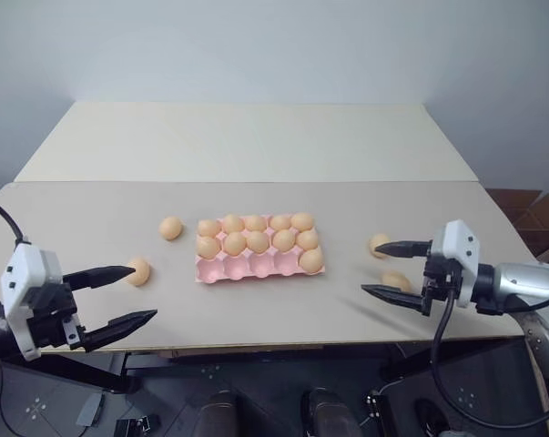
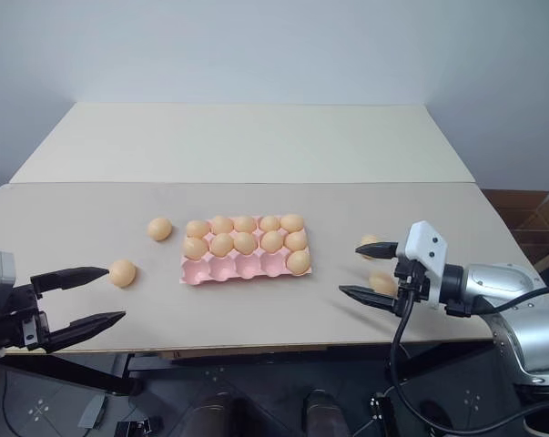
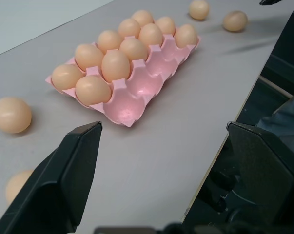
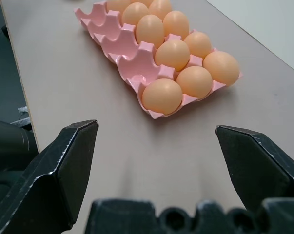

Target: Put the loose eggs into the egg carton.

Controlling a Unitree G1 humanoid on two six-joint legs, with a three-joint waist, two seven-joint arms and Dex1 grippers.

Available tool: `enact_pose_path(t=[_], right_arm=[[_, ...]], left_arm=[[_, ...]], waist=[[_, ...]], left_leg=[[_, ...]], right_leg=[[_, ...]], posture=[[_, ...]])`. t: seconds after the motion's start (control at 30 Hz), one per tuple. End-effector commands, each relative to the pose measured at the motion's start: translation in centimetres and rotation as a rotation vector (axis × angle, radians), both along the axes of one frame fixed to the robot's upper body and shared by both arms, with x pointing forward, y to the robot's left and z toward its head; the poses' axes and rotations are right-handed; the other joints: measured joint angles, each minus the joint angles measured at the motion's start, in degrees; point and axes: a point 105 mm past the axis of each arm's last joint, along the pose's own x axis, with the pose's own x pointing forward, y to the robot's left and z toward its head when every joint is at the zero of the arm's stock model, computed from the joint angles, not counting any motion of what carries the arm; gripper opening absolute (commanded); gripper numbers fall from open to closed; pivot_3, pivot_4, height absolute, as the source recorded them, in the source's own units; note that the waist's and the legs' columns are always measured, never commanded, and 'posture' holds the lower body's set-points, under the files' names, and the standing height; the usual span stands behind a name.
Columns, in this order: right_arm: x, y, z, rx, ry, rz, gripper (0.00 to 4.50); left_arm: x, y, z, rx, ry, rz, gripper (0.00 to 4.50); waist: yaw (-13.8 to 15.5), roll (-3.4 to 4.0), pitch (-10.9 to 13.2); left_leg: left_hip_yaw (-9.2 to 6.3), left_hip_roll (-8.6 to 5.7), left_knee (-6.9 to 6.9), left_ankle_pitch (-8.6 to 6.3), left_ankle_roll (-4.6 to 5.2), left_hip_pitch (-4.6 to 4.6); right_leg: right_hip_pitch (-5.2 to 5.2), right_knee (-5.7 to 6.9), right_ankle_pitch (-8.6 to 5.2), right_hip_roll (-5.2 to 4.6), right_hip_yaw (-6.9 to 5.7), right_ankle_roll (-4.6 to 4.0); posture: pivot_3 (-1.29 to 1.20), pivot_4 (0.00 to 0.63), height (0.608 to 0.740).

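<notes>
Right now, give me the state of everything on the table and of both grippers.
egg carton: flat on the table, eleven cups filled, four near-row cups empty.
loose eggs: four on the table, two left of the carton, two right of it.
left gripper: open, empty, beside the nearer left egg.
right gripper: open, empty, by the right pair.

No readable text, label, brand, number or sign can be made out anywhere. The pink egg carton (image 1: 256, 266) is unmarked, the eggs carry no stamp, and nothing is printed on the table (image 1: 256, 146). No lettering can be read on the white housings of the grippers either.
</notes>
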Motion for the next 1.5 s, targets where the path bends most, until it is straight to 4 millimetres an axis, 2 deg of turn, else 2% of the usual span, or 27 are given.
enact_pose_path(t=[0.03,0.4,0.67,0.73,0.9,1.27,1.37,1.5], right_arm=[[-0.1,-0.1,1.2,-0.011,-0.059,0.003,4.5],[0.2,-0.7,1.5,-0.01,-0.06,-0.031,4.5],[-0.2,-3.1,2.1,-0.117,-0.041,-0.171,4.5],[-0.2,-3.7,1.6,-0.15,-0.018,-0.22,4.5],[0.5,-5.6,-1.2,-0.21,0.121,-0.429,4.5],[2.8,-5.7,-5.2,-0.183,0.234,-0.571,4.5],[3.3,-5.6,-5.6,-0.176,0.251,-0.586,3.92],[3.6,-5.2,-4.9,-0.159,0.223,-0.586,2.52]], left_arm=[[0.6,-0.1,0.9,-0.042,-0.029,0.024,4.46],[0.1,-1.1,0.9,-0.002,-0.025,-0.048,4.46],[0.7,-2.5,1.5,-0.013,-0.037,-0.137,4.46],[1.0,-2.7,1.5,-0.021,-0.035,-0.148,4.46],[1.6,-3.4,1.4,-0.03,-0.026,-0.187,4.46],[1.5,-3.6,0.9,-0.031,-0.012,-0.195,4.46],[1.5,-3.6,0.9,-0.029,-0.016,-0.186,4.5],[1.5,-3.5,0.9,-0.024,-0.024,-0.175,4.5]], waist=[[0.0,0.0,0.0],[-0.2,0.0,0.0],[0.1,0.0,0.0],[0.1,0.0,0.0],[-0.1,0.0,0.0],[-0.4,0.0,0.0],[-0.5,0.0,0.0],[-0.4,0.0,0.0]], left_leg=[[-0.01,0.0,0.0,0.0,0.0,0.0],[0.0,0.01,-0.01,0.0,0.0,0.01],[0.01,-0.04,0.0,0.0,0.0,-0.04],[0.0,-0.03,-0.01,-0.01,0.01,-0.04],[0.01,-0.02,0.0,0.0,0.0,0.01],[0.0,-0.05,0.0,0.0,0.01,-0.04],[-0.01,-0.04,0.0,0.0,0.01,-0.06],[-0.02,-0.04,-0.01,0.0,0.01,-0.07]], right_leg=[[0.0,0.0,0.0,0.01,0.0,0.01],[0.0,0.01,0.03,0.02,0.0,-0.05],[0.0,-0.03,0.04,-0.03,0.01,-0.06],[0.0,-0.04,0.05,-0.02,0.0,-0.05],[0.01,0.02,0.02,0.0,0.02,-0.01],[-0.01,-0.02,0.07,0.0,0.04,0.05],[-0.03,-0.01,0.07,0.01,0.03,0.05],[-0.03,0.0,0.12,0.01,0.01,0.07]], posture=[[0.0,0.15,0.74],[0.0,0.15,0.74],[0.0,0.15,0.74],[0.0,0.15,0.74],[0.0,0.15,0.74],[0.0,0.15,0.74],[0.0,0.15,0.74],[0.0,0.15,0.74]])
